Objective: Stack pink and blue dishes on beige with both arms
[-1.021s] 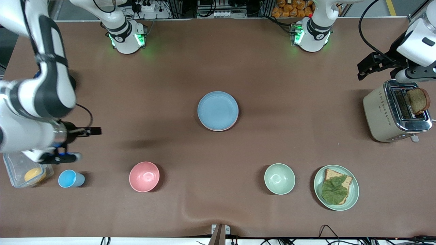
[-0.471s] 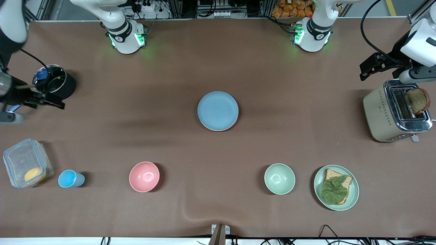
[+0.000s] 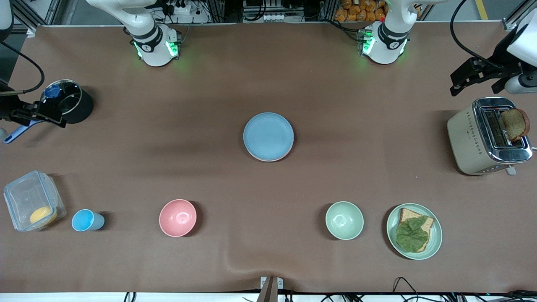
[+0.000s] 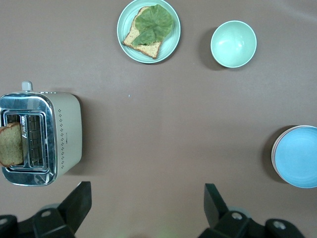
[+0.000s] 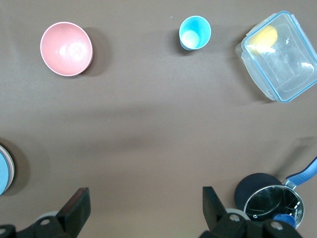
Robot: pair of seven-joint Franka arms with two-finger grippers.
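Observation:
The light blue plate (image 3: pixel 268 136) lies at the middle of the table, on top of a stack. Beneath it only a thin pinkish and pale rim (image 4: pixel 273 154) peeks out, so the pink and beige plates are almost wholly hidden. The stack's edge (image 5: pixel 6 171) also shows in the right wrist view. My left gripper (image 3: pixel 478 77) hangs open and empty above the table beside the toaster, its jaws (image 4: pixel 147 191) wide apart. My right gripper (image 3: pixel 37 115) is open and empty next to the black pot, with bare table between its jaws (image 5: pixel 145 196).
A toaster (image 3: pixel 486 136) with a bread slice stands at the left arm's end. Nearer the camera sit a green plate with bread and a leaf (image 3: pixel 436 235), a green bowl (image 3: pixel 344 220), a pink bowl (image 3: pixel 178 217), a blue cup (image 3: pixel 87 220) and a clear box (image 3: pixel 31 205). A black pot (image 3: pixel 69 105) stands at the right arm's end.
My right arm has swung away from over the clear box and blue cup, back toward the black pot. My left gripper has lifted slightly away from the toaster. The plate stack has not moved.

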